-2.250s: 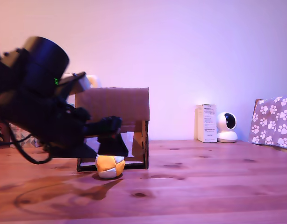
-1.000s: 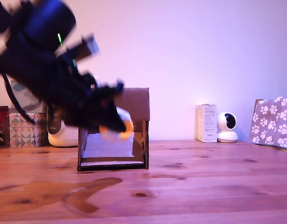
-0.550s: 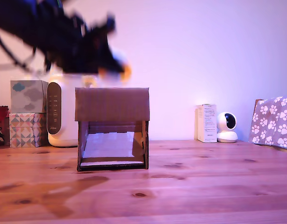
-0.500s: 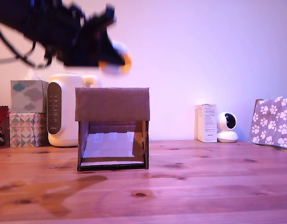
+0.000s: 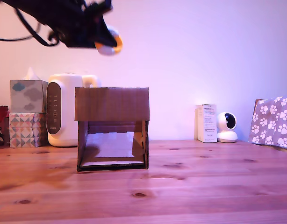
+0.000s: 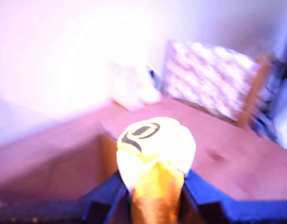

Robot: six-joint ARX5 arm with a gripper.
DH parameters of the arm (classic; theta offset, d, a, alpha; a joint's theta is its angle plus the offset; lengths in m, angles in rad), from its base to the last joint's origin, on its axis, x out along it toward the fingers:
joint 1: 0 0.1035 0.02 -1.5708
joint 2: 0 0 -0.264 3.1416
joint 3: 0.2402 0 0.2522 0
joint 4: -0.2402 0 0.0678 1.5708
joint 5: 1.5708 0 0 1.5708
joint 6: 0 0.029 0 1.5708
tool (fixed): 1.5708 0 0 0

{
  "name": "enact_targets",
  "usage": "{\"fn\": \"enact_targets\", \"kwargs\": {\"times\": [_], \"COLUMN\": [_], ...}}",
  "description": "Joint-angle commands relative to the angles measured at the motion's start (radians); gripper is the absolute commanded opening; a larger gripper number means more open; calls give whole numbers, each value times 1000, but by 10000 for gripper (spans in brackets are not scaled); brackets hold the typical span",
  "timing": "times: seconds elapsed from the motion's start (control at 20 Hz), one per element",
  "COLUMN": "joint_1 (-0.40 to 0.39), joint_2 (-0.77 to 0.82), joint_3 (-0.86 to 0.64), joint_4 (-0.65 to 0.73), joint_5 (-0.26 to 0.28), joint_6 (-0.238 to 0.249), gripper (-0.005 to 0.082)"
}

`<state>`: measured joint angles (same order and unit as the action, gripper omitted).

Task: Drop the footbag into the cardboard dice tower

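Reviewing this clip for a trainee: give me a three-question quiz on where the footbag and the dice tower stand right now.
1. True or false: the footbag is held in the gripper, above the cardboard dice tower.
2. What stands just behind the tower on the exterior view's left? A) white appliance B) paw-print cloth C) white camera
3. Fill in: the tower stands on the wooden ____.

Key: 1 true; 2 A; 3 table.

No legible text; print on white carton (image 5: 206, 122) too small.
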<state>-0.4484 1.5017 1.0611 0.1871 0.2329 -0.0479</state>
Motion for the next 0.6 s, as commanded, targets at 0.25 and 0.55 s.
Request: {"fn": "enact_targets", "kwargs": {"times": [0.25, 0.55], "joint_1": [32, 43], "joint_2": [201, 228], "joint_3": [184, 207], "joint_4": [-121, -110], "joint_5": [47, 47], "joint_6": [47, 82], "gripper": [140, 436]}}
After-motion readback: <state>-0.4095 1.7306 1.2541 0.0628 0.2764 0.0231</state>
